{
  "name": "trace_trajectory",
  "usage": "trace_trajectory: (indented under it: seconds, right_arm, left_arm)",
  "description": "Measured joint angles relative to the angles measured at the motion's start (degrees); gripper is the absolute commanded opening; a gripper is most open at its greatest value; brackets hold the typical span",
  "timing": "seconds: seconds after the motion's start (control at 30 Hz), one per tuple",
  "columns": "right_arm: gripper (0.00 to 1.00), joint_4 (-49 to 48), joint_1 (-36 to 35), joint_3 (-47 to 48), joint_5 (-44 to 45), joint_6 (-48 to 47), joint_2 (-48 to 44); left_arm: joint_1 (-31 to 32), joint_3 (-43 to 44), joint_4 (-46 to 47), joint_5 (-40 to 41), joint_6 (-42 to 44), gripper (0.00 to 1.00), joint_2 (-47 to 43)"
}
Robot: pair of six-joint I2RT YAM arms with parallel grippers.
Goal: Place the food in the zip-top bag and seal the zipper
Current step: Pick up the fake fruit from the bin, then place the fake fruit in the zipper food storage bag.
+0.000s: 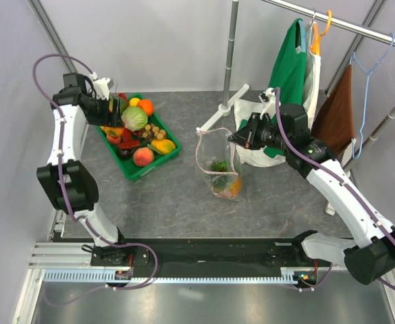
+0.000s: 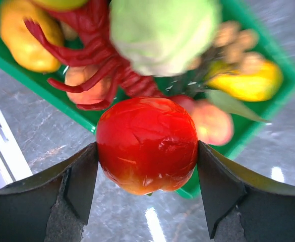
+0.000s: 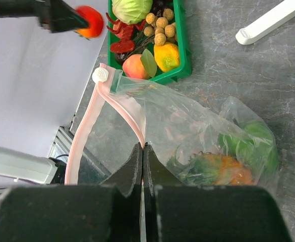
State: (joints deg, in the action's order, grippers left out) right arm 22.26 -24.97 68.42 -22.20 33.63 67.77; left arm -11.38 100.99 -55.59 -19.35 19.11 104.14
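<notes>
2 arms split the job: the left gripper [image 2: 147, 151] clamps a glossy red toy tomato [image 2: 146, 143] across its widest part, both fingers pressed to its sides, just above the outer rim of the green tray [image 1: 158, 162]. The right gripper [image 3: 143, 156], off to the tray's right, is pinched flat on the top edge of the zip-top bag [image 3: 197, 131], which hangs from it with its bottom on the table [image 1: 183, 202]. Green and orange food [image 3: 228, 161] already lies in the bag's bottom. The tomato looks light, hard and slick, so a grip at its middle is safest. The bag is thin and floppy, and the pink zipper [image 3: 84, 136], the stiffer part, is the place to hold it. The strip's loose side loops toward the tray, its white slider [image 3: 100, 75] at the end. How wide the mouth gapes is hard to judge, and the right fingers hide the pinched edge. Other toys in the tray are blurred in the left wrist view.
</notes>
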Motion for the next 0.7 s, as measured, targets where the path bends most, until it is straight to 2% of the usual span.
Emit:
trace_trajectory:
  seconds: [0.1, 0.17, 0.23, 0.37, 0.5, 0.7]
  right_arm:
    - [0.0, 0.0, 0.0, 0.0, 0.04, 0.0, 0.02]
    - [0.0, 0.0, 0.0, 0.0, 0.04, 0.0, 0.04]
    - [0.0, 0.0, 0.0, 0.0, 0.04, 0.0, 0.15]
    - [0.0, 0.0, 0.0, 0.0, 0.04, 0.02, 0.37]
    - [0.0, 0.0, 0.0, 0.0, 0.11, 0.02, 0.37]
    - [0.0, 0.0, 0.0, 0.0, 0.17, 0.31, 0.37]
  left_arm:
    - [1.05, 1.57, -1.57, -3.45, -0.5, 0.73, -6.23]
    - [3.91, 2.19, -1.64, -6.34, -1.38, 0.73, -11.45]
    - [8.83, 3.06, -1.38, -9.16, -2.45, 0.73, -15.93]
    - [24.52, 4.35, 2.01, -16.35, -6.38, 0.73, -22.64]
    - [36.13, 3.69, 6.32, -20.09, -10.49, 0.72, -24.3]
    - [46.14, 0.92, 9.99, -19.85, -13.33, 0.73, -20.57]
